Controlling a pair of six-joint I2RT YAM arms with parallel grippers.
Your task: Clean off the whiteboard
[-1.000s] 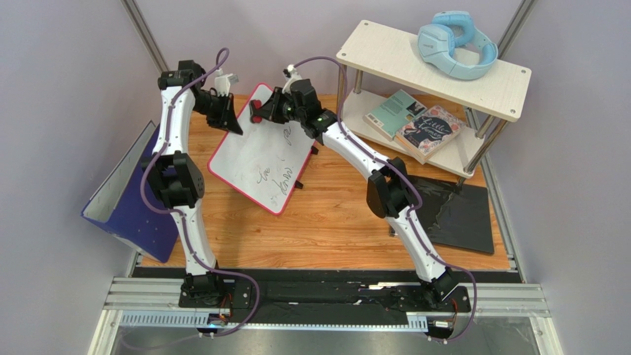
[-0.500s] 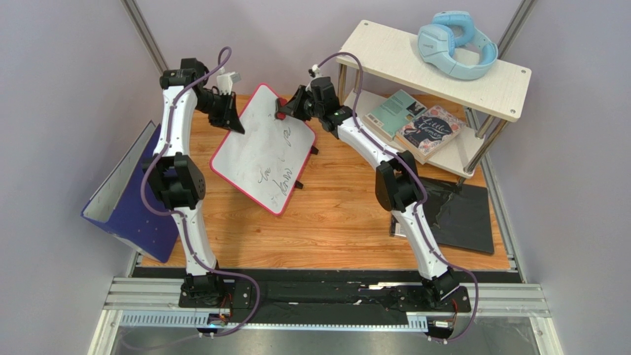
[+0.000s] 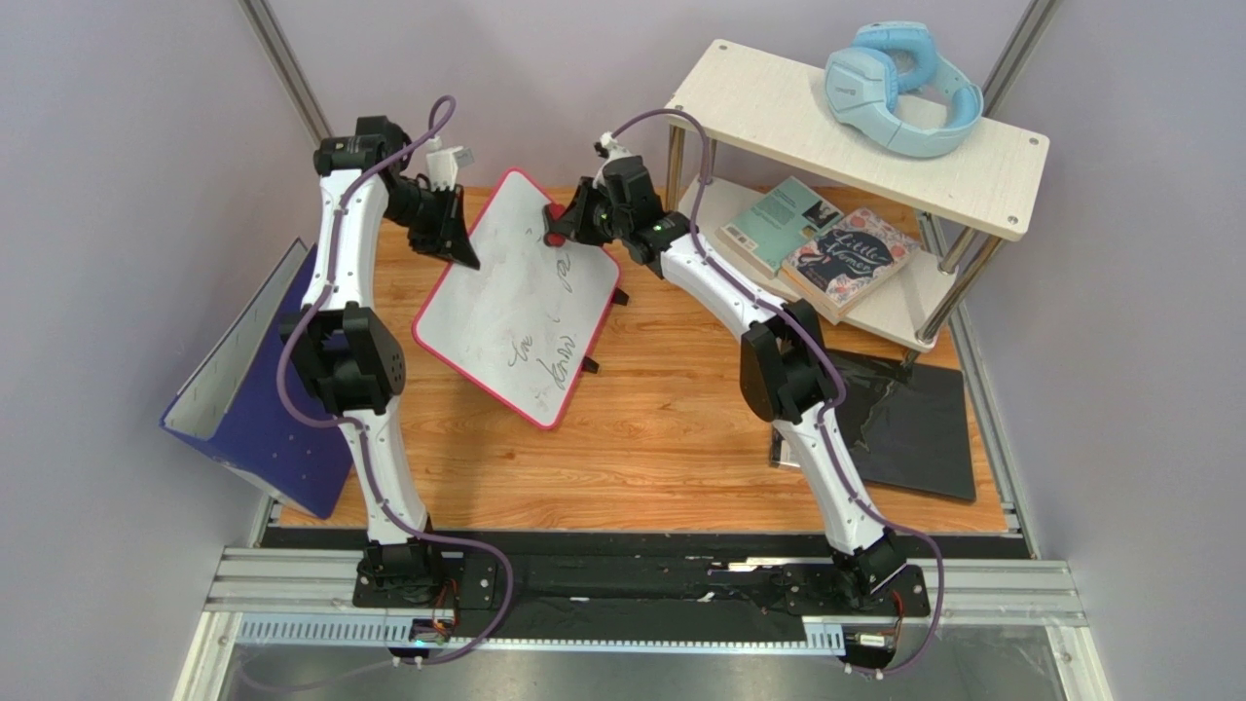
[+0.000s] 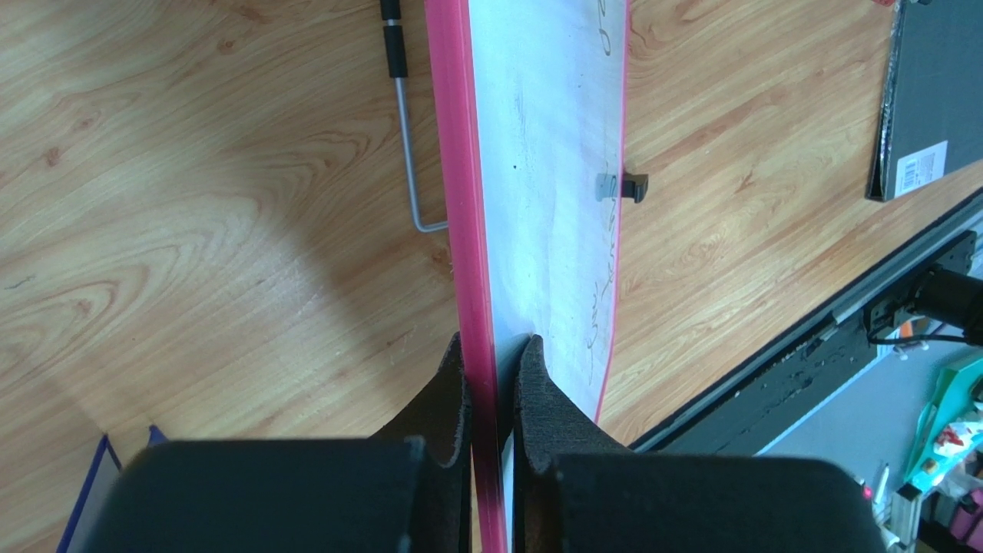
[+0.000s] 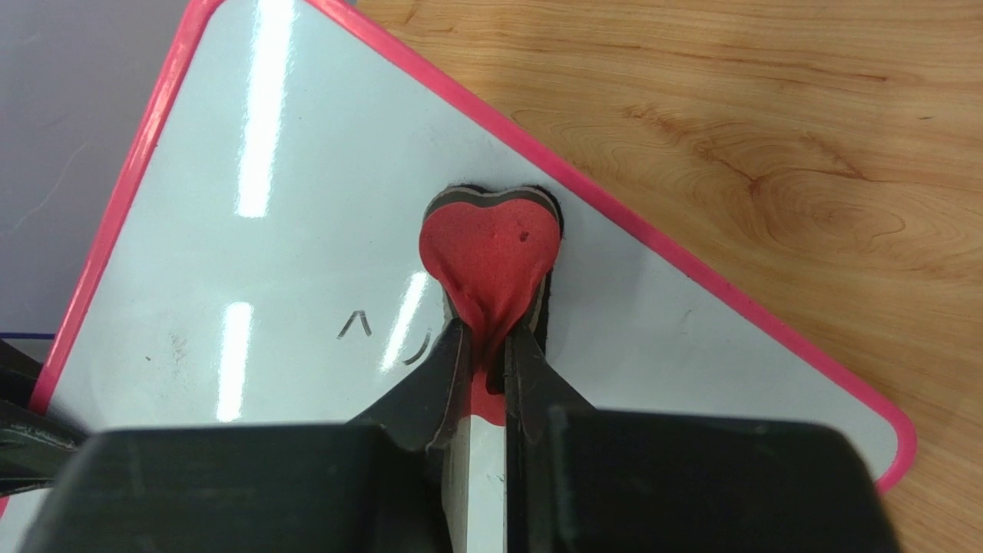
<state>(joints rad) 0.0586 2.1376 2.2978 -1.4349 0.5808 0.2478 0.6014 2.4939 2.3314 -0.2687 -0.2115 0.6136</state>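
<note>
The whiteboard (image 3: 512, 307), white with a pink border, sits tilted over the wooden table, with faint handwriting on its lower half. My left gripper (image 3: 462, 249) is shut on its left edge; in the left wrist view the black pads clamp the pink rim (image 4: 467, 207) of the whiteboard (image 4: 554, 138). My right gripper (image 3: 571, 219) is shut on a red heart-shaped eraser (image 5: 490, 248), pinching its soft top. The eraser rests flat on the whiteboard (image 5: 231, 288) near its far corner, beside a few small pen strokes (image 5: 381, 334).
A two-tier shelf (image 3: 1009, 161) at the back right carries blue headphones (image 3: 900, 85) and books (image 3: 841, 251). A black mat (image 3: 907, 424) lies right of the right arm. A blue folder (image 3: 256, 395) stands open at the left table edge. A wire stand (image 4: 404, 138) shows behind the board.
My right gripper slid the eraser rightwards along the board's far edge, and is still moving. The left gripper kept its hold on the board's edge.
</note>
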